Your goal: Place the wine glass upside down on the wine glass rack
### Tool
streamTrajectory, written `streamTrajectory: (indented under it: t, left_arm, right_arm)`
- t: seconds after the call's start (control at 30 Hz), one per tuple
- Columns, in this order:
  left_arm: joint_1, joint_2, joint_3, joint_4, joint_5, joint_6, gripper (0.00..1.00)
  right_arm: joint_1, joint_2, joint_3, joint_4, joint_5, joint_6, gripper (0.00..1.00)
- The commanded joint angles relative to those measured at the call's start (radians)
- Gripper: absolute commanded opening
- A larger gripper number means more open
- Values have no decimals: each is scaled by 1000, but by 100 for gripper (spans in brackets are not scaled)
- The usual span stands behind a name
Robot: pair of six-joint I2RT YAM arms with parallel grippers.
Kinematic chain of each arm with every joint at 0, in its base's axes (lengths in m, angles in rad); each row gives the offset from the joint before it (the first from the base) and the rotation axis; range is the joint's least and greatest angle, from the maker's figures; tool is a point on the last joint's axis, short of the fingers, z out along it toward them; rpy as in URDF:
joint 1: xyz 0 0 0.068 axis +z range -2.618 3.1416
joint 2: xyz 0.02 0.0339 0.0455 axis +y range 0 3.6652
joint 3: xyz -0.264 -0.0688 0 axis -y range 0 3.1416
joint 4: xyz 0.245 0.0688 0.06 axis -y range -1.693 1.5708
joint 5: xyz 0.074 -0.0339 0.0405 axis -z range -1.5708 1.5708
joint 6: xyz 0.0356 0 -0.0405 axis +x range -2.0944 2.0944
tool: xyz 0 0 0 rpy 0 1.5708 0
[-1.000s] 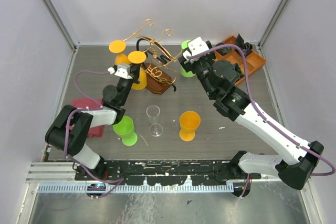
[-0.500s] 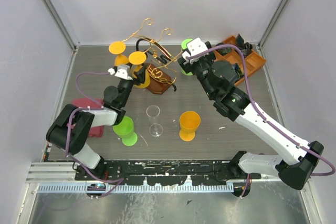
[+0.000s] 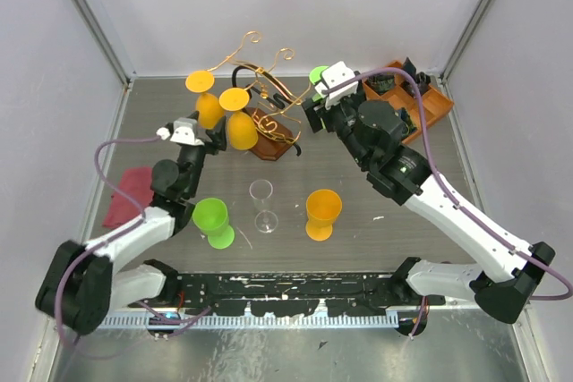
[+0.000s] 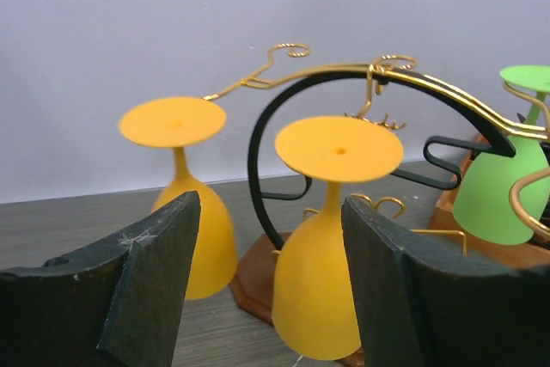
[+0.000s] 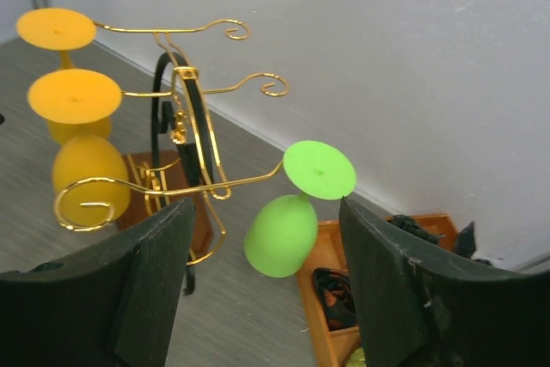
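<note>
**A:** Orange glass (image 4: 314,298) is hanging upside down on the rack (image 3: 269,145): foot up at a gold wire, bowl down over the brown base. How are the arms sitting?

**B:** The left arm is stretching low across the surface (image 3: 358,239) from the near left corner, forearm aimed at the rack. The left hand (image 4: 271,204) is facing that glass with its fingers standing wide and gripping nothing. The glass is hanging just beyond the tips. The right arm is reaching in diagonally from the near right corner. The right hand (image 5: 266,206) is pointing at the rack's other side, also spread wide and holding nothing.

**A:** What is getting lost?

**B:** From above, the right hand is covering most of the green glass (image 5: 279,234) hanging there, with only its foot peeking out. In the left wrist view, the orange glass's foot is hiding the wire under it, so I cannot tell how it is seating. The fingers are also blocking the right end of the base.

**A:** And its look?

**B:** It is showing opaque orange, with a flat round foot, a short stem and a rounded bowl. A second orange glass (image 4: 172,122) is hanging just beside it, farther from the right hand. The rack's thin gold arms are ending in curls around a black loop.
</note>
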Motion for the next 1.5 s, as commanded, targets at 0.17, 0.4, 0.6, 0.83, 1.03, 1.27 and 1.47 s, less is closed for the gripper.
streamTrajectory:
  t: [0.17, 0.4, 0.6, 0.83, 1.03, 1.27, 1.47]
  left_arm:
    - [-1, -371, 171, -715, -106, 55, 79]
    - [-1, -383, 428, -1076, -113, 41, 80]
    - [-1, -293, 691, -1359, -43, -78, 80]
    - [0, -238, 833, -1432, 70, -143, 80]
    - [-1, -208, 858, -1436, 93, -145, 80]
    - [0, -214, 830, -1398, 90, -142, 80]
    - [0, -215, 839, -1398, 86, -135, 80]
  right_arm:
    - [2, 7, 51, -208, -133, 343, 75]
    - [5, 56, 62, -413, -242, 526, 75]
    - [5, 46, 72, -651, -194, 625, 75]
    - [4, -11, 34, -835, -107, 787, 75]
    - [4, -35, -80, -874, -104, 890, 73]
    - [4, -21, -187, -833, -103, 896, 67]
    - [4, 5, -198, -808, -121, 865, 32]
